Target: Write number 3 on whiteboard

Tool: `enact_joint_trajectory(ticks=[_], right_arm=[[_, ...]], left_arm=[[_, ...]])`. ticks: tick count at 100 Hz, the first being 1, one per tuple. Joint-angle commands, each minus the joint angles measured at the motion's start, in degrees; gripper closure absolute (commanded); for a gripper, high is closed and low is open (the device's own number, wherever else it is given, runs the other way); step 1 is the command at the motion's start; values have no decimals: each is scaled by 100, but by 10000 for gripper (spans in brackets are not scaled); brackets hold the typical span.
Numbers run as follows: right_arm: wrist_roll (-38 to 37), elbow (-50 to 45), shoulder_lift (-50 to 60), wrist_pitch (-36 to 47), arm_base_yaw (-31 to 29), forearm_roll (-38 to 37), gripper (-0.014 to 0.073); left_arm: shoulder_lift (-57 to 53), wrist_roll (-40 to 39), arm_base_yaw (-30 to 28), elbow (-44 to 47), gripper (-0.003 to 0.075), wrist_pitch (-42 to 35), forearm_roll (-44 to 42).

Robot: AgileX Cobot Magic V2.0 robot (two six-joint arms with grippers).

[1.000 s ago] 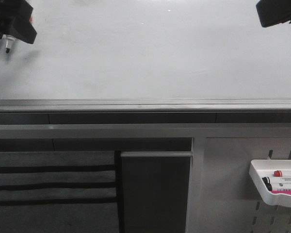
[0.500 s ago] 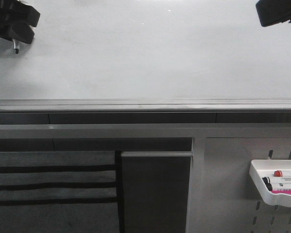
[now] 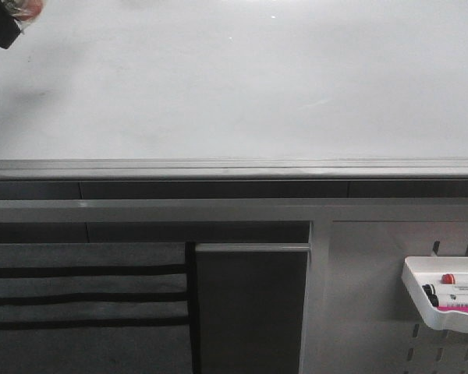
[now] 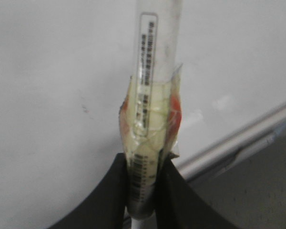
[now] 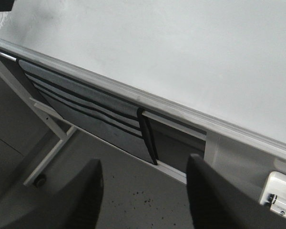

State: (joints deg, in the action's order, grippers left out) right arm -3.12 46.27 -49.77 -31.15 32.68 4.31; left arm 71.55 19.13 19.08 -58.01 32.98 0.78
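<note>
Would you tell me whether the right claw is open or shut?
Open: the right claw shows two dark fingers spread apart, nothing between them.

Grey pegboard panel (image 3: 374, 296) lower right, white tray (image 3: 421, 308) with markers hung on it. Grey fabric pocket organiser (image 3: 86, 296) lower left, black stripes. Speckled grey floor (image 5: 133, 195) beneath.

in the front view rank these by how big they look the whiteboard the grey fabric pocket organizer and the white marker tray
1. The whiteboard, much the largest, spanning the full width.
2. The grey fabric pocket organizer, filling the lower left corner.
3. The white marker tray, smallest, though cut off by the right edge, so its full extent is unseen.
</note>
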Motion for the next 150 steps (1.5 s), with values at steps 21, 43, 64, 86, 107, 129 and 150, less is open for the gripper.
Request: enact_joint_trajectory(ticks=[21, 43, 64, 86, 107, 129, 150], right_arm=[[1214, 1445, -1003, -1646, 6, 573, 250], [3422, 2116, -1811, -2695, -5, 2089, 250], [5067, 2506, -2237, -2921, 312, 2636, 250], [5648, 2678, -2466, -2372, 925, 2647, 250], [5648, 2678, -2468, -2227, 1004, 2772, 250], [5648, 2678, -2468, -2149, 959, 2839, 250], [5648, 2678, -2468, -2149, 902, 2861, 334]], left_arm=[[-306, 2006, 1166, -803, 741, 2487, 1283], [-306, 2783, 1994, -813, 741, 2767, 1831], [-306, 2823, 2331, -813, 741, 2767, 1831], [-306, 2935, 2331, -813, 741, 2756, 1843], [-306, 3005, 2331, -813, 741, 2756, 1843], [-306, 3043, 2331, -813, 741, 2756, 1843], [-306, 3043, 2331, -813, 741, 2756, 1843]])
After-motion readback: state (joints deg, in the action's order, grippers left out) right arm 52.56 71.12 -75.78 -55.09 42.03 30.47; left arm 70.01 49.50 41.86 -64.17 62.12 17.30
